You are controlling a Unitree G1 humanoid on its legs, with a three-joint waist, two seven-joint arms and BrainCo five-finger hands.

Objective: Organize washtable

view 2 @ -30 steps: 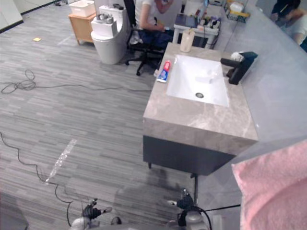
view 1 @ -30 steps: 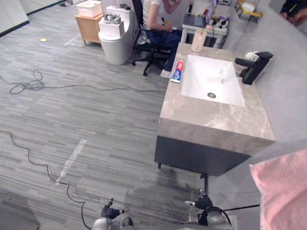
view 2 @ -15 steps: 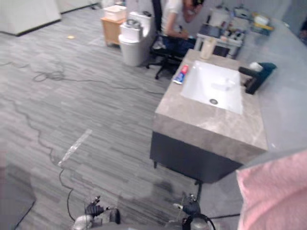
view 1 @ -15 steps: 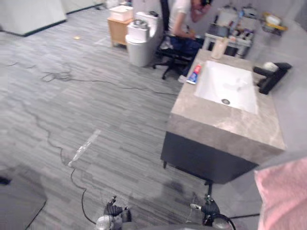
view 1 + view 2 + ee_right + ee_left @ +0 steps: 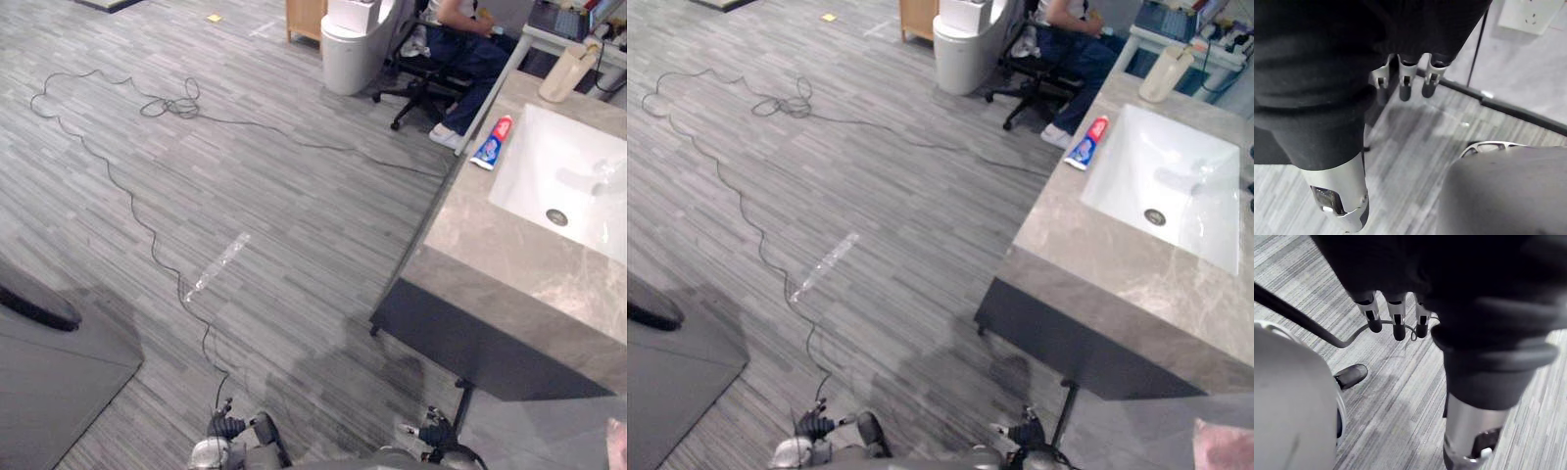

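Observation:
The washtable (image 5: 509, 257) stands at the right, a grey marble counter on a dark cabinet with a white sink (image 5: 578, 166) set in it. A red, white and blue toothpaste tube (image 5: 491, 143) lies on the counter left of the sink. A cream bottle (image 5: 565, 70) stands at the counter's far end. My left hand (image 5: 1396, 323) hangs over the carpeted floor with its fingers straight and nothing in it. My right hand (image 5: 1406, 81) hangs the same way, open and holding nothing, far from the counter.
A white toilet (image 5: 353, 39) and a wooden cabinet (image 5: 306, 15) stand at the far side, with a person seated on an office chair (image 5: 460, 39) beside them. A clear plastic strip (image 5: 217, 266) lies on the floor. A pink towel corner (image 5: 1225, 446) shows lower right.
The camera has swung left and down: the washtable now sits at the right edge, the tap has left the picture, and the pink towel is nearly out. Nothing on the counter moved.

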